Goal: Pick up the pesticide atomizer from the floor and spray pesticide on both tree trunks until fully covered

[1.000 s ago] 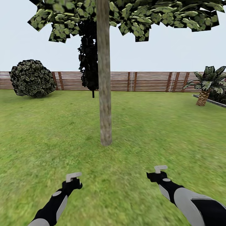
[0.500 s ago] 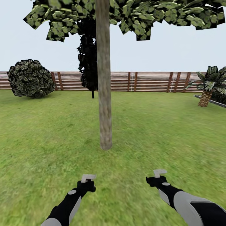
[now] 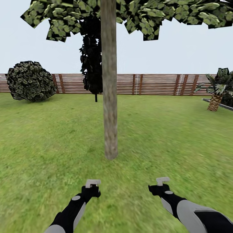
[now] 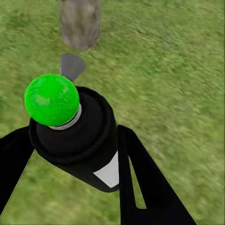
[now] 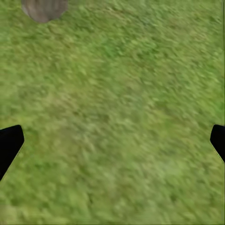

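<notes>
Two claws over grass: left claw (image 4: pixel 70 187) clamped around the pesticide atomizer (image 4: pixel 77 136), right claw (image 5: pixel 112 140) wide apart, empty.

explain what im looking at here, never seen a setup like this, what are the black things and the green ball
These are simulator pictures from a wheeled robot with two arms, standing on a green grass lawn. The head camera looks forward over both black arms at a straight grey-brown tree trunk before a brown slatted wooden fence. The other two pictures come from cameras near each gripper. The left gripper clamps a dark spray bottle with a white label; the green ball is a spot on its top. The right gripper is open, over grass.
</notes>
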